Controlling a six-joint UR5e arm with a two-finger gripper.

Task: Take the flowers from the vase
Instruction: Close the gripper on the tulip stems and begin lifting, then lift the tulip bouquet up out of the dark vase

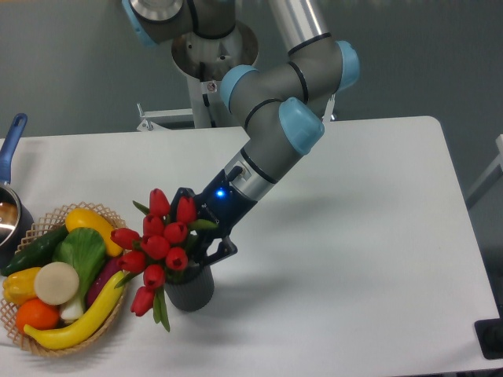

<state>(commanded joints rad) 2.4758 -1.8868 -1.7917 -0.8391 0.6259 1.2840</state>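
Camera view from the fixed position shows the vase, a small dark grey ribbed cylinder, standing upright on the white tabletop just right of a woven basket. The flowers, a bunch of red tulip buds with green leaves, rise out of the vase mouth and lean left, their lowest buds hanging over the vase's left edge toward the basket. The arm reaches down from the upper right of the vase, and its dark claw sits directly above the vase, pressed in among the stems behind the buds, a blue light glowing on its wrist. One black finger shows on the upper side near the top buds and another just above the vase rim on the right; the buds hide the gap between them, so whether the claw has closed on the stems cannot be told. Left of the vase, the basket holds toy fruit and vegetables. A blue-handled pot sits at the far left edge of the tabletop.
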